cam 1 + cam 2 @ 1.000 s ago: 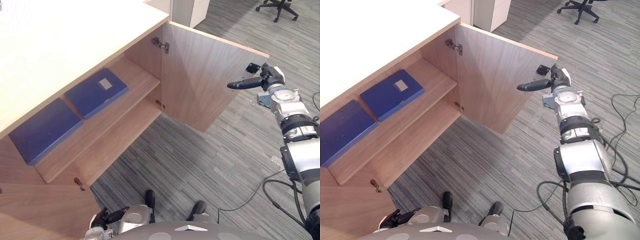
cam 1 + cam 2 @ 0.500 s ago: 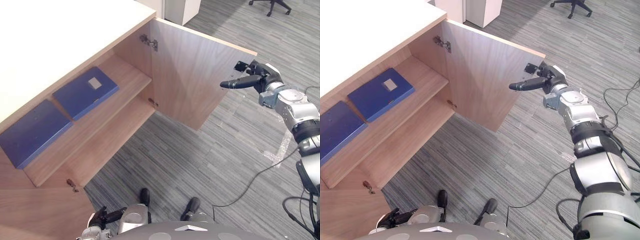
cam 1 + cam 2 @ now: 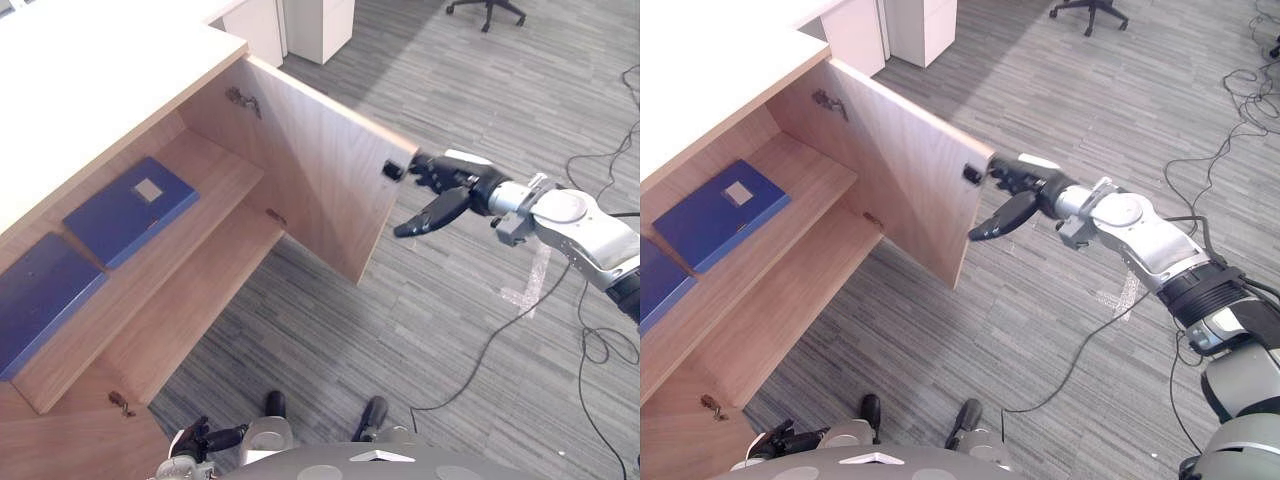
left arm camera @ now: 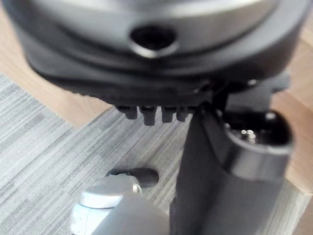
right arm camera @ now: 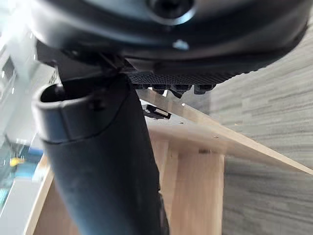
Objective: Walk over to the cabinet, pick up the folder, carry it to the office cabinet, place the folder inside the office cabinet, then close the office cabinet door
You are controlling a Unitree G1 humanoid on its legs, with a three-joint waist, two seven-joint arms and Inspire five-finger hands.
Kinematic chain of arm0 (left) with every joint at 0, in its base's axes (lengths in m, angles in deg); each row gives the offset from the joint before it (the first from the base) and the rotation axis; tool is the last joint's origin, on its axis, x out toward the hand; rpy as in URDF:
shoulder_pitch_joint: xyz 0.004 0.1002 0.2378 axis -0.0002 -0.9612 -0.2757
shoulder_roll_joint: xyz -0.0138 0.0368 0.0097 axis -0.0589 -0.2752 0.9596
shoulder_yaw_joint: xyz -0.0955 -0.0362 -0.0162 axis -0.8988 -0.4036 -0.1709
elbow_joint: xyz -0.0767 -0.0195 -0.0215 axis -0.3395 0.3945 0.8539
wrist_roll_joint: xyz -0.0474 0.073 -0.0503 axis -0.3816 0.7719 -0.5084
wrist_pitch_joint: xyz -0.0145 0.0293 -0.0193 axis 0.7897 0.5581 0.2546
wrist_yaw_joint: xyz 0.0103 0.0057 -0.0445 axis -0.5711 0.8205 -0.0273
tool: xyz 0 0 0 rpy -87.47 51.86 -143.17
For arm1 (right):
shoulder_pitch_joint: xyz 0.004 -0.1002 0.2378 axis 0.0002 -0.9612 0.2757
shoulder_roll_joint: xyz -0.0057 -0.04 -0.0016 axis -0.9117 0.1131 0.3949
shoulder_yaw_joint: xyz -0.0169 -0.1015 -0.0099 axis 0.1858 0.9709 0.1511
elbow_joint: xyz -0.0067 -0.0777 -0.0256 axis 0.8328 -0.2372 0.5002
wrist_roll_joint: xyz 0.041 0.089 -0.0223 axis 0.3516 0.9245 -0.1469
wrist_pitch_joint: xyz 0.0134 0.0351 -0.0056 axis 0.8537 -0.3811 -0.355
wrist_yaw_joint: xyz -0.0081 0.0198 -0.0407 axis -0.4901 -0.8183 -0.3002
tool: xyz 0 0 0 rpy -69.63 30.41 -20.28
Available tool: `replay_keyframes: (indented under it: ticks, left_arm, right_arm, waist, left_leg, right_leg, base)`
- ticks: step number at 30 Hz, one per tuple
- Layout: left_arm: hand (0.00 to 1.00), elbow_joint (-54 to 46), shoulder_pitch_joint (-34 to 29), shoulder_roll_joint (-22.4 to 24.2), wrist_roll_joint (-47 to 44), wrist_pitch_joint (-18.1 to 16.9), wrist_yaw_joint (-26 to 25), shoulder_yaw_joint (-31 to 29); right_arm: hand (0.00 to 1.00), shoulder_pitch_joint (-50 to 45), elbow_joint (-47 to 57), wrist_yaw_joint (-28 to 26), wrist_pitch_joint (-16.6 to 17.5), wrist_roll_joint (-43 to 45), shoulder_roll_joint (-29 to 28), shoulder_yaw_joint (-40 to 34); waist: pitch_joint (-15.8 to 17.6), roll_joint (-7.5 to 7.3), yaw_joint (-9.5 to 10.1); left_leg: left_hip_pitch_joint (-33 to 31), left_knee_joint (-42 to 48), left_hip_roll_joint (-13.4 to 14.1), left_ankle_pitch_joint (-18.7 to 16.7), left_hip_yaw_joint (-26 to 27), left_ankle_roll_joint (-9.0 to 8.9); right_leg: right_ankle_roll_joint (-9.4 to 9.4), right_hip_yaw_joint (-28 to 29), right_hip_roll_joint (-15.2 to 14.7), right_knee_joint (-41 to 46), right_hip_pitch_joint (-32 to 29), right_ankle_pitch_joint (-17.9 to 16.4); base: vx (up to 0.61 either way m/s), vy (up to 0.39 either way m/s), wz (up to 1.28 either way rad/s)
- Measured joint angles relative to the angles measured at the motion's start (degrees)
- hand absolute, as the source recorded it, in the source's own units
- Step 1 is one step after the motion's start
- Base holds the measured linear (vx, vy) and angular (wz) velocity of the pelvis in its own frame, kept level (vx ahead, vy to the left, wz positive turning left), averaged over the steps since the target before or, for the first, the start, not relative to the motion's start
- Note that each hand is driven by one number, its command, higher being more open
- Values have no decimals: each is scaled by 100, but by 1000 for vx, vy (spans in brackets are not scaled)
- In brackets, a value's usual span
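The folder (image 3: 130, 210), blue with a pale label, is seen lying flat on the upper shelf (image 3: 215, 175) of the office cabinet (image 3: 90, 80), toward the shelf's right end. A second blue folder (image 3: 40, 300) lies beside it, so the putting-in part is judged done. The door (image 3: 310, 170) is not yet shut and stands wide open. The right hand (image 3: 450, 185) is held at the door's free edge, by a small black catch (image 3: 392, 170), fingers stretched out and nothing gripped, while the left hand (image 3: 200, 440) is kept low, loosely open and empty.
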Motion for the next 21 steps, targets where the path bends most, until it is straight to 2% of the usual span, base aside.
replay_keyframes:
  ticks: [2, 3, 4, 6, 7, 8, 10, 14, 18, 21]
  left_arm:
    - [100, 2, -124, 4, 1, 5, 2, -3]
    - [100, 49, -135, 3, 2, 17, 2, -3]
    - [100, 55, -134, 3, 2, 21, 1, -3]
    - [100, 58, -116, -4, 13, 22, 2, -4]
    - [100, 55, -111, -18, 14, 22, 1, -44]
    - [100, 55, -110, -30, 14, 23, 1, -76]
    - [100, 58, -111, -93, 11, 28, -5, -178]
    - [100, 106, -127, -217, -2, 73, -25, -194]
    - [100, 65, -86, -224, -5, 121, -24, -258]
    - [100, 51, -80, -247, -9, 141, -21, -375]
  right_arm:
    - [100, 170, 550, -368, 8, -98, 90, 606]
    - [100, 495, 779, -533, 93, -192, 78, 1168]
    - [100, 570, 834, -573, 128, -248, 73, 1291]
    - [100, 1240, 1247, -1001, 416, -541, 71, 2228]
    - [100, 1640, 1549, -1255, 591, -811, 64, 2781]
    - [100, 1815, 1689, -1365, 668, -955, 60, 3038]
    - [100, 2275, 2011, -1745, 890, -1663, -97, 3795]
    - [100, 2809, 2200, -1927, 988, -2669, -176, 4401]
    - [100, 3173, 2375, -1768, 1094, -2775, -172, 4394]
    - [100, 3184, 2571, -1634, 1318, -3008, -170, 4360]
  waist:
    - [-291, -12, 8]
    - [-448, -9, 37]
    - [-483, -15, 45]
    - [-643, -84, 171]
    - [-689, -154, 238]
    - [-707, -197, 260]
    - [-742, -430, 345]
    - [-818, -669, 320]
    - [-872, -759, 306]
    - [-872, -809, 296]
  left_leg:
    - [-38, -5, 68, 17, 2, -32]
    - [-46, -11, 118, 17, -14, -34]
    - [-55, -17, 126, 17, -16, -34]
    - [-95, -65, 163, 40, -42, -69]
    - [-103, -111, 172, 73, -92, -122]
    - [-120, -115, 171, 74, -112, -122]
    - [-125, -154, 144, 74, -168, -123]
    - [-111, -222, 60, 101, -127, -165]
    - [-114, -247, 14, 92, -39, -152]
    - [-119, -254, 13, 81, 3, -141]
  right_leg:
    - [-42, -57, 69, 32, -24, -75]
    - [-60, -127, 90, 167, -62, -173]
    - [-68, -133, 93, 193, -77, -192]
    - [-84, -195, 92, 385, -172, -319]
    - [-85, -245, 84, 446, -195, -364]
    - [-80, -283, 78, 459, -195, -375]
    - [-49, -310, 25, 532, -228, -405]
    - [6, -296, -114, 635, -294, -380]
    - [83, -211, -176, 626, -358, -334]
    - [89, -149, -179, 610, -386, -293]
  base:
    - [26, -64, 15]
    - [23, -30, 22]
    - [24, -17, 30]
    - [14, 11, 26]
    - [10, 15, 23]
    - [7, 23, 26]
    - [-3, 44, 13]
    - [-20, 78, 1]
    - [-51, 60, -10]
    - [-36, 27, -8]
